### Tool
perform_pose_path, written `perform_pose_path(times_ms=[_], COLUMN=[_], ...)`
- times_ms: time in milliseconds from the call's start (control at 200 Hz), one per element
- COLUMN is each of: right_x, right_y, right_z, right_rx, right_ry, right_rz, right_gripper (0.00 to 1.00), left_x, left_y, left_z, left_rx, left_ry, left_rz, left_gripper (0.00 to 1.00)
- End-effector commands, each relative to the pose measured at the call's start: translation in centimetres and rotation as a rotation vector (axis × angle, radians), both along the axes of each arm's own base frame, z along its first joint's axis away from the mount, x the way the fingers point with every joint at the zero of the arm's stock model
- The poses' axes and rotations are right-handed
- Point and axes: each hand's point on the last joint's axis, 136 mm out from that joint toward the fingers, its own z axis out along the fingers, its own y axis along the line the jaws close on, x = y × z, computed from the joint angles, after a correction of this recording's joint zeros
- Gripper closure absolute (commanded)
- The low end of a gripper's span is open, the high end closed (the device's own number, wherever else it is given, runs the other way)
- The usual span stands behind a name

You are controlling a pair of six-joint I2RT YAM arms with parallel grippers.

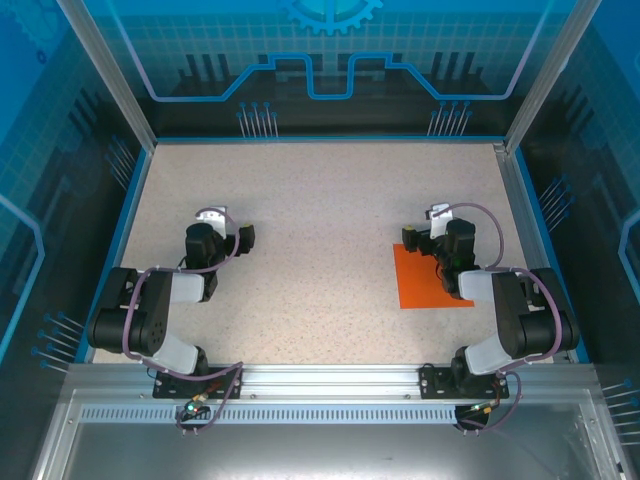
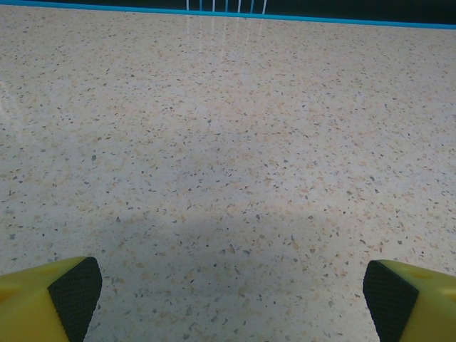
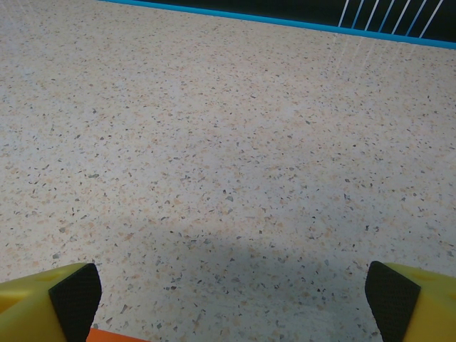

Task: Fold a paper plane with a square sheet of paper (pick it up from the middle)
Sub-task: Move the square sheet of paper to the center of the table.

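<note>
The square sheet of paper (image 1: 428, 285) is bright orange and lies flat on the speckled table at the right, its far right part hidden under my right arm. My right gripper (image 1: 420, 238) hangs over the sheet's far edge. In the right wrist view the right gripper (image 3: 231, 303) stands open over bare table, with a sliver of the orange sheet (image 3: 114, 336) at the bottom edge. My left gripper (image 1: 240, 238) is at the left, far from the sheet. In the left wrist view the left gripper (image 2: 231, 299) is open with nothing between its fingers.
A blue rim (image 1: 320, 139) bounds the table at the far side, with blue-lit walls beyond and at both sides. An aluminium rail (image 1: 320, 378) carries both arm bases at the near edge. Bare speckled surface (image 1: 320, 240) lies between the two arms.
</note>
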Motion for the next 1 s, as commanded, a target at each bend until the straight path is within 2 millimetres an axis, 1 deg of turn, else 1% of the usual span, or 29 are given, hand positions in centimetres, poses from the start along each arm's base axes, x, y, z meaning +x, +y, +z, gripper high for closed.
perform_pose_path(times_ms=[0,80,140,150,170,230,350,435,495,570,620,640,655,690,735,760,785,835,895,950,995], right_x=[0.7,0.7,0.7,0.7,0.7,0.7,0.7,0.8,0.7,0.6,0.4,0.3,0.5,-0.1,-0.8,-1.1,-1.8,-2.4,-3.1,-3.9,-4.7], right_y=[-0.4,-0.5,-0.5,-0.5,-0.5,-0.5,-0.5,-0.3,-0.2,0.9,0.8,0.6,0.5,0.4,0.9,0.9,1.0,1.5,1.5,1.4,1.1], right_z=[1.1,1.2,1.2,1.2,1.1,1.1,1.2,1.2,1.5,3.3,3.7,3.6,4.0,3.6,3.8,4.1,3.9,4.6,5.1,4.7,3.9], right_rx=[0.012,0.013,0.013,0.013,0.011,0.014,0.013,0.015,0.004,-0.05,-0.021,-0.006,0.007,0.035,0.049,0.079,0.125,0.242,0.394,0.512,0.569], right_ry=[-0.041,-0.042,-0.042,-0.042,-0.039,-0.039,-0.041,-0.036,-0.036,-0.037,0.049,0.088,0.1,0.179,0.242,0.268,0.314,0.35,0.411,0.502,0.582], right_rz=[-0.008,-0.009,-0.009,-0.008,-0.009,-0.008,-0.008,0.003,0.003,0.018,0.0,-0.023,-0.038,-0.057,-0.045,-0.058,-0.07,-0.053,-0.085,-0.127,-0.174], right_gripper=[0.01,0.0,0.0,0.01,0.01,0.01,0.01,0.01,0.01,0.01,0.01,0.0,0.01,0.01,0.01,0.01,0.0,0.01,0.01,0.01,0.01], left_x=[-0.1,-0.7,-1.5,-1.7,-1.9,-2.9,-4.4,-5.2,-5.5,-5.7,-6.0,-6.1,-6.2,-6.3,-6.5,-6.6,-6.7,-7.0,-7.0,-7.1,-7.3], left_y=[-0.1,-0.1,-0.7,-0.7,-0.5,-0.3,-0.5,-0.1,0.1,-0.1,-0.3,0.0,0.2,0.7,0.9,0.9,1.0,1.4,1.1,1.0,1.1], left_z=[2.3,3.7,5.7,5.7,6.4,7.7,9.5,10.8,11.3,11.7,11.9,11.9,12.0,11.9,12.0,11.9,11.7,11.4,11.5,11.3,11.0], left_rx=[-0.001,-0.016,-0.043,-0.05,-0.063,-0.1,-0.114,-0.138,-0.161,-0.172,-0.203,-0.228,-0.247,-0.287,-0.319,-0.339,-0.363,-0.41,-0.413,-0.433,-0.485], left_ry=[-0.07,-0.04,-0.056,-0.053,-0.067,-0.085,-0.117,-0.146,-0.148,-0.156,-0.151,-0.144,-0.14,-0.123,-0.116,-0.104,-0.086,-0.052,-0.028,-0.018,-0.006], left_rz=[-0.025,-0.015,-0.042,-0.039,-0.026,0.001,-0.005,0.023,0.047,0.034,0.035,0.062,0.083,0.127,0.155,0.163,0.183,0.238,0.225,0.228,0.258], left_gripper=[0.02,0.02,0.01,0.01,0.02,0.01,0.02,0.01,0.02,0.02,0.01,0.02,0.01,0.02,0.01,0.02,0.02,0.02,0.01,0.02,0.01])
